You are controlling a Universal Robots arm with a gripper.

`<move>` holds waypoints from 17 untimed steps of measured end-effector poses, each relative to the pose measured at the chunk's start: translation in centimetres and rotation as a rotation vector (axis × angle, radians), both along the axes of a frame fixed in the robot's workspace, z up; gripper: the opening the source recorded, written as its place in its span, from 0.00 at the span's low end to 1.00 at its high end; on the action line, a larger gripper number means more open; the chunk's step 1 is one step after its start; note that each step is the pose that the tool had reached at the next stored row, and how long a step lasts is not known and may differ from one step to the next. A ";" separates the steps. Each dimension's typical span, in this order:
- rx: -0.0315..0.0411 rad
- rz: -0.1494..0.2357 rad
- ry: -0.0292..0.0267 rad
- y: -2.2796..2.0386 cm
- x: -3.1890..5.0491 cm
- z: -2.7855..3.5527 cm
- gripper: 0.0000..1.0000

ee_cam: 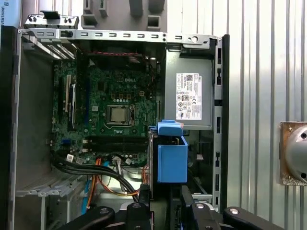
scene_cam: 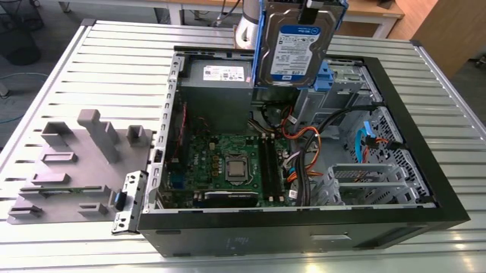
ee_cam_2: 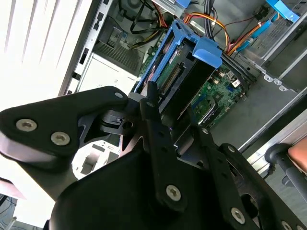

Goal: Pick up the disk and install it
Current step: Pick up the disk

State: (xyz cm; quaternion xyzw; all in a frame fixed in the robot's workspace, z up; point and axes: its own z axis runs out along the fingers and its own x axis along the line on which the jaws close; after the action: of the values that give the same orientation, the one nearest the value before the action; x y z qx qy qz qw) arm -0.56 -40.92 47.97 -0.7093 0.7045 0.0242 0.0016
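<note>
Silver-metal disk (scene_cam: 295,48), blue bracket round its edges, hangs upright and clear of everything below, label toward the exterior camera. The gripper (ee_cam_2: 176,117) is clamped on it: in the second wrist view the fingers (ee_cam_2: 152,112) press on the disk's two sides.

Position: above the open computer case (scene_cam: 304,230), over its far side, near the power supply (scene_cam: 216,85).

Progress (judged): pick-up done. Install not done, as the disk touches no bay or rail.

Case contents:
- motherboard (scene_cam: 227,165) on the floor of the case
- power supply in the far corner, at the exterior view's left
- bundled cables (scene_cam: 319,136) between board and drive bays
- bare metal drive cage (scene_cam: 365,182) at the near corner, exterior view's right, nothing in it

The case sits on a slatted metal table (scene_cam: 122,62). A grey moulded fixture (scene_cam: 76,165) lies just beside the case, toward the table's edge at the exterior view's left.
</note>
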 end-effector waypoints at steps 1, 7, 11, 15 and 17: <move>0.0000 0.000 0.0000 0.00 0.00 0.00 0.35; -0.0001 0.000 0.0000 -0.74 0.00 0.00 0.35; 0.0000 0.000 0.0000 -1.57 0.00 0.00 0.35; 0.0000 0.000 0.0000 -2.51 0.00 0.00 0.35; 0.0000 0.000 0.0000 -2.99 0.00 0.00 0.35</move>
State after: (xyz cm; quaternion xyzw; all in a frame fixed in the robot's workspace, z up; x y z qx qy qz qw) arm -0.56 -43.91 47.97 -0.7093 0.7045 0.0242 0.0016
